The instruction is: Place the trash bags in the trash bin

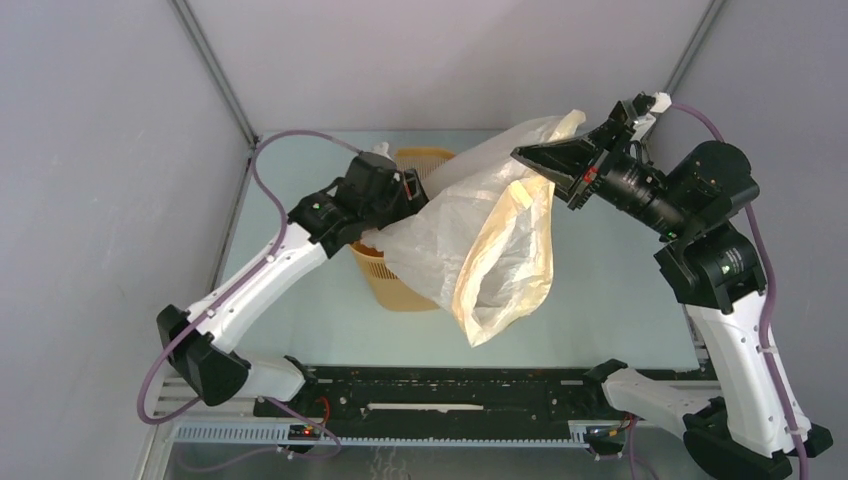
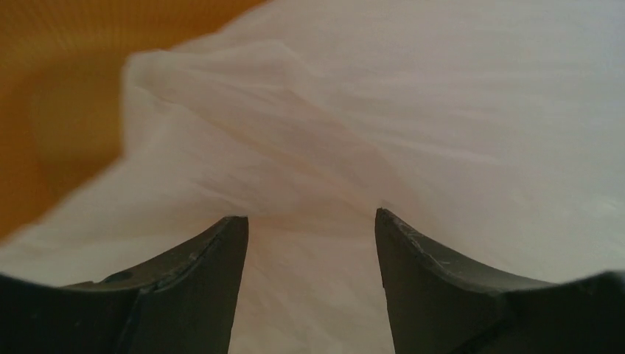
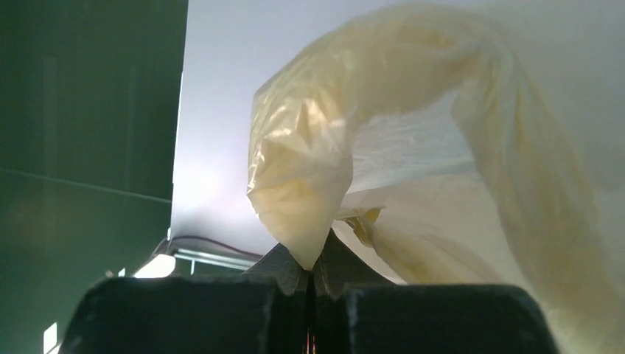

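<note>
The trash bag (image 1: 470, 225), thin, cream-white and translucent, hangs in the air over the table with its yellowish mouth facing the near side. My right gripper (image 1: 522, 156) is shut on a pinched corner of the bag (image 3: 309, 169), its jaws closed together (image 3: 312, 267), and holds it up. My left gripper (image 1: 418, 190) is open, its fingers spread (image 2: 311, 221) and pressed against the bag's plastic (image 2: 413, 133). The yellow-orange trash bin (image 1: 392, 285) stands under the left gripper, largely hidden by the bag and the arm. Its wall also shows in the left wrist view (image 2: 51, 110).
The pale green table (image 1: 610, 290) is walled by grey panels at the back and on both sides. A black rail (image 1: 440, 385) runs along the near edge between the arm bases. Purple cables loop off both arms.
</note>
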Action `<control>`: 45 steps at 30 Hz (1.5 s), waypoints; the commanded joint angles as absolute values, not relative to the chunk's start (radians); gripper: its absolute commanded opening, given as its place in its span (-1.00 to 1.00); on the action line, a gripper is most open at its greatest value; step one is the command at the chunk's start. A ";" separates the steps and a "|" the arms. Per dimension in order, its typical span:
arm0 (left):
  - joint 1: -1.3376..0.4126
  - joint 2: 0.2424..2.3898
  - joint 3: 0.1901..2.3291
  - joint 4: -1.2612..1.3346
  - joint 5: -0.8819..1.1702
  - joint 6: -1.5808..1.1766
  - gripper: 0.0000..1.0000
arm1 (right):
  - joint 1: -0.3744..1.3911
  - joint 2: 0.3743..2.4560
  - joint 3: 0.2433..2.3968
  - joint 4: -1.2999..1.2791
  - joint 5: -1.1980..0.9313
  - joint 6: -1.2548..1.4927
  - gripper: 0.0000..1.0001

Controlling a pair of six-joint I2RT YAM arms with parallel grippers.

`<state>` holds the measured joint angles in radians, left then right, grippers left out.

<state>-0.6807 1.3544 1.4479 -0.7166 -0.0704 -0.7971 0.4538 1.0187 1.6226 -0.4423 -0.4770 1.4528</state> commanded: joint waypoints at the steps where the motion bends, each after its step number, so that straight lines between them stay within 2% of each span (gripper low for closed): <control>1: -0.675 1.331 1.388 -0.566 0.093 -0.829 0.41 | 0.496 1.039 1.651 -0.288 -0.548 1.373 -1.00; 4: -0.675 1.343 1.438 -0.591 0.119 -0.796 0.44 | 0.544 1.083 1.667 -0.276 -0.570 1.288 -1.00; 9: -0.634 1.237 1.550 -0.750 0.044 -0.677 0.72 | 0.607 1.182 1.707 -0.393 -0.515 1.094 -1.00; 16: -0.563 1.110 1.633 -0.953 -0.050 -0.565 0.82 | 0.633 1.298 1.773 -0.440 -0.437 1.054 -1.00; 20: -0.530 1.030 1.564 -1.031 -0.159 -0.562 0.86 | 0.683 1.387 1.843 -0.482 -0.374 1.032 -1.00; 26: -0.452 1.014 1.400 -1.016 -0.122 -0.582 0.84 | 0.714 1.562 2.078 -0.633 -0.277 0.927 -1.00; 28: -0.442 1.027 1.386 -1.016 -0.116 -0.542 0.71 | 0.718 1.600 2.151 -0.655 -0.243 0.919 -1.00; 31: -0.440 1.055 1.394 -1.045 -0.081 -0.497 0.34 | 0.724 1.632 2.238 -0.676 -0.180 0.904 -1.00; 40: -0.443 1.006 1.281 -0.983 0.124 -0.505 -0.42 | 0.764 1.659 2.317 -0.648 -0.048 0.800 -1.00; 45: -0.469 0.989 1.273 -0.970 0.219 -0.510 -0.58 | 0.781 1.684 2.378 -0.673 0.028 0.724 -1.00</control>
